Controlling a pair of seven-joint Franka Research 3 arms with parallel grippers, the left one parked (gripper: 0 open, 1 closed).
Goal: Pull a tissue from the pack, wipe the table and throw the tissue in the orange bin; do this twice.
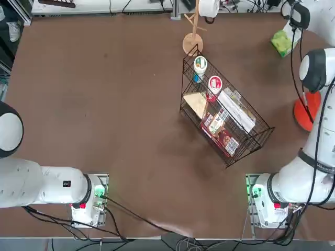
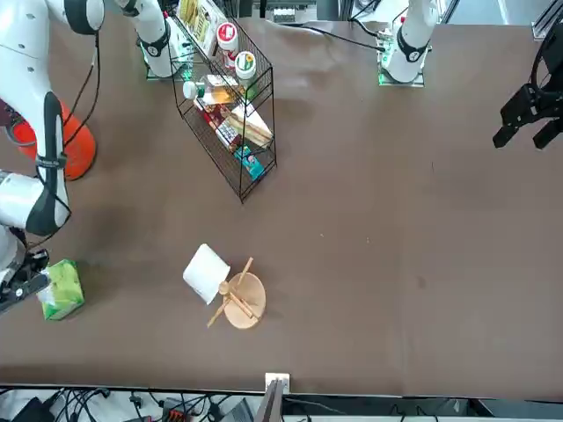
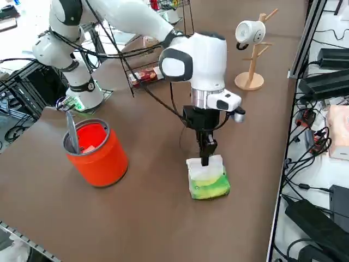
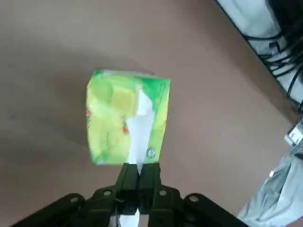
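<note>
Jaws are pinching together on a strip of white tissue [image 4: 138, 132] that is running from the fingertips down into the slot of the pack [image 4: 127, 116]; right gripper [image 4: 138, 174] is hanging just above the pack, pointing straight down in the right side view [image 3: 205, 159]. The tissue is standing up out of the pack in a narrow band, one end clamped, the other end remaining inside the wrapper.

The pack is sitting flat on the table [image 1: 104, 104], light green with a paler top, close to the table's far right corner as the overhead camera sees it [image 1: 283, 42], and near the edge where cables are trailing off.

The orange bin [image 3: 97, 148] is standing upright on the table to the left of the pack in the right side view, apart from it, with a grey object leaning inside against its rim. From overhead the bin is showing partly behind the arm [image 1: 305, 111].

The black wire basket [image 1: 226, 112] of snack packets is sitting mid-table, well apart from the pack. A wooden mug stand [image 3: 252, 60] with a white mug [image 3: 246, 32] is standing beyond it.
</note>
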